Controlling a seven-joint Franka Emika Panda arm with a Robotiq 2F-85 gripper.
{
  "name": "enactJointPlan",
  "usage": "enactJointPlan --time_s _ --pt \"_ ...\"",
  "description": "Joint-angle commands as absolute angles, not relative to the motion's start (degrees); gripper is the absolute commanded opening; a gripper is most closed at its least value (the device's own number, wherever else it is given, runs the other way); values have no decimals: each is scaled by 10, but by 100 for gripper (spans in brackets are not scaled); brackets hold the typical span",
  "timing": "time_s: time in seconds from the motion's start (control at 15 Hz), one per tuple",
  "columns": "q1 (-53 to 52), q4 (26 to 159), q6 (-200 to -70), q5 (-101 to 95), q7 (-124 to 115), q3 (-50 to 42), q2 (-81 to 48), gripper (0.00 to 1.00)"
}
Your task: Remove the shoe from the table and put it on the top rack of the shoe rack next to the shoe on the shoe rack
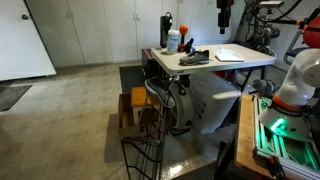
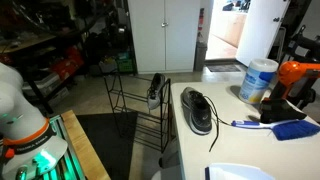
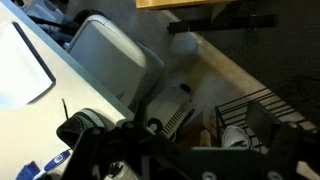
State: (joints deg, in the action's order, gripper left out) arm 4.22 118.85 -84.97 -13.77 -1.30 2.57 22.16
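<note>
The dark shoe [image 1: 192,58] lies on the white table [image 1: 245,66], near its edge on the rack side; it also shows in an exterior view [image 2: 198,108] and in the wrist view [image 3: 82,126]. The wire shoe rack [image 2: 140,112] stands on the floor beside the table [image 2: 250,150] and carries another shoe [image 2: 155,90] on its top tier. That shoe looks pale in the wrist view [image 3: 236,137]. My gripper [image 1: 225,14] hangs high above the table, far from the shoe. In the wrist view its dark fingers [image 3: 188,152] look spread and hold nothing.
A white and blue bottle [image 2: 258,80], an orange object [image 2: 297,78] and a blue brush [image 2: 285,128] stand on the table behind the shoe. A low wooden stool [image 1: 135,104] sits by the rack [image 1: 143,148]. A grey bin [image 3: 112,55] is under the table.
</note>
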Motion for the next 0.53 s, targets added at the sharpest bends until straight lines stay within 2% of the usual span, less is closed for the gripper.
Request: enactJointPlan --time_s 0.0,0.2,0.47 --pt "30 1187 -848 -141 -16 16 221 100" --pt "30 1187 -848 -141 -16 16 221 100" --pt "64 1154 -866 -86 -46 -43 150 100"
